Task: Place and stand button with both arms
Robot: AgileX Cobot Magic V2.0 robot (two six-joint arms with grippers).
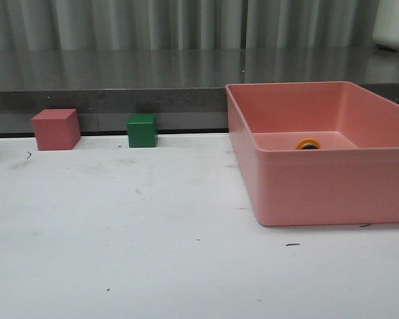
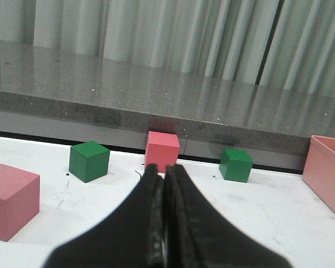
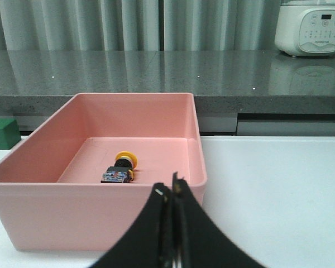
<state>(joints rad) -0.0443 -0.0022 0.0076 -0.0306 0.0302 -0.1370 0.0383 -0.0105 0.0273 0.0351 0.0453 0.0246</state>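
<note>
Button point(image 3: 121, 167) lies on its side inside the pink bin point(image 3: 28, 206), yellow cap toward the bin's far wall. Right gripper point(image 3: 173, 192) sits just outside the bin's near wall, jaws closed, empty. Left gripper point(image 2: 164, 173), jaws closed and empty, is well left of the bin, facing a pink cube point(image 2: 162, 151) and green cubes point(image 2: 89, 161).
</note>
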